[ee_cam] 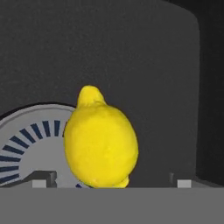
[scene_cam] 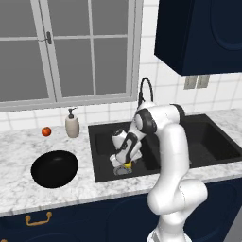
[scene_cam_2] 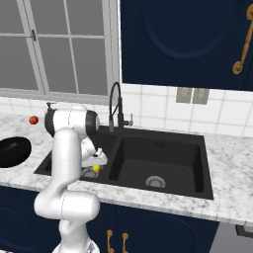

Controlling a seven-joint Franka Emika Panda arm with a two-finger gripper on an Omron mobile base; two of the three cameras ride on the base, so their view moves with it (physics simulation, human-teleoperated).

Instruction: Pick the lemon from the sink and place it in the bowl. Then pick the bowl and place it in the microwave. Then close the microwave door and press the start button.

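The yellow lemon (scene_cam: 128, 165) (scene_cam_2: 95, 169) (ee_cam: 100, 142) lies on the floor of the black sink's (scene_cam: 208, 142) (scene_cam_2: 163, 163) left basin, beside the silver drain (ee_cam: 26, 144). My gripper (scene_cam: 124, 162) (scene_cam_2: 93, 166) (ee_cam: 111, 183) is down in that basin, open, with a fingertip on each side of the lemon and a gap to both. The wide black bowl (scene_cam: 54, 168) (scene_cam_2: 12, 150) sits on the marble counter left of the sink and has nothing in it. The microwave, its door and its start button are out of view.
A small red-orange fruit (scene_cam: 46, 131) (scene_cam_2: 33, 119) and a soap dispenser (scene_cam: 72, 124) stand at the counter's back, left of the sink. The black spring faucet (scene_cam: 144, 90) (scene_cam_2: 116, 106) rises behind the basins. A navy wall cabinet (scene_cam: 198, 33) hangs at upper right.
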